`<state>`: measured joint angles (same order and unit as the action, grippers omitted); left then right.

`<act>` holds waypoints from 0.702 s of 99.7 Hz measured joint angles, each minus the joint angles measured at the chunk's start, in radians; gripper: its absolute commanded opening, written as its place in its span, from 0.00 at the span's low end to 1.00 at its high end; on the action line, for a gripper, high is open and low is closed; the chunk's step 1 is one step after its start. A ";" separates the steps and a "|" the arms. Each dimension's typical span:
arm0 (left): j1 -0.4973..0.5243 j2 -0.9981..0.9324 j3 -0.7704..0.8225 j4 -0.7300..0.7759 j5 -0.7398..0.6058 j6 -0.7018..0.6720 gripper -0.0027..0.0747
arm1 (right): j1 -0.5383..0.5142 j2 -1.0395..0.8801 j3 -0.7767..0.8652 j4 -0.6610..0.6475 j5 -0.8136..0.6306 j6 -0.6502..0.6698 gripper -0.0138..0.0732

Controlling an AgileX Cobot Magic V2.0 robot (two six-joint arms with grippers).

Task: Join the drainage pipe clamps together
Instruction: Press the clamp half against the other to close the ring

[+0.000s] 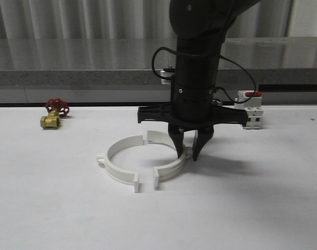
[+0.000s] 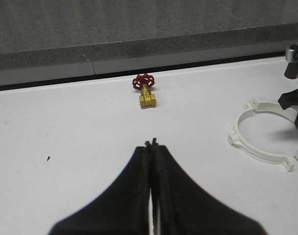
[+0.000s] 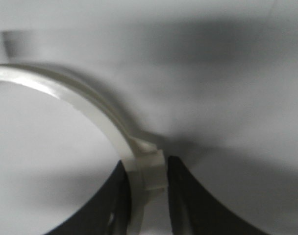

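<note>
Two half-rings lie at frame center, ends facing across small gaps. The right gripper (image 1: 188, 151) straddles the right clamp (image 1: 171, 167) at its outer tab, fingers closed on its wall; the left clamp (image 1: 117, 161) sits leftward. The left gripper (image 2: 152, 147) is pressed closed, empty.

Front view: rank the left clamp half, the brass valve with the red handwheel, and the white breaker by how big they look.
1. Left clamp half, clearly the largest.
2. and 3. White breaker and brass valve: they look about alike, and the arm hides part of the breaker, so I won't rank them. Both also sit farther from the camera than the clamp.
</note>
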<state>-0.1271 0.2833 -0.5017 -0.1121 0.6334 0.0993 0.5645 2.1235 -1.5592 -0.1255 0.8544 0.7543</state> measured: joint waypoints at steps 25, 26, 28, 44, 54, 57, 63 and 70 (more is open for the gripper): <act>0.000 0.000 0.000 0.000 0.000 0.000 0.01 | 0.014 0.006 -0.005 -0.008 0.000 0.037 0.13; 0.000 0.000 0.000 0.000 0.000 0.000 0.01 | 0.014 0.006 -0.005 -0.008 0.000 0.039 0.13; 0.000 0.000 0.000 0.000 0.000 0.000 0.01 | 0.014 0.006 -0.005 -0.008 0.000 0.041 0.13; 0.000 0.000 0.000 0.000 0.000 0.000 0.01 | 0.014 0.006 -0.005 -0.008 0.000 0.066 0.13; 0.000 0.000 0.000 0.000 0.000 0.000 0.01 | 0.016 0.006 -0.005 -0.008 0.000 0.078 0.13; 0.000 0.000 0.000 0.000 0.000 0.000 0.01 | 0.016 0.006 -0.005 -0.008 0.000 0.079 0.13; 0.000 0.000 0.000 0.000 0.000 0.000 0.01 | 0.016 0.006 -0.005 -0.008 0.000 0.085 0.13; 0.000 0.000 0.000 0.000 0.000 0.000 0.01 | 0.018 0.006 -0.005 -0.008 0.000 0.089 0.14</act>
<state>-0.1271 0.2833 -0.5017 -0.1121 0.6334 0.0993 0.5827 2.1293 -1.5639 -0.1336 0.8544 0.8431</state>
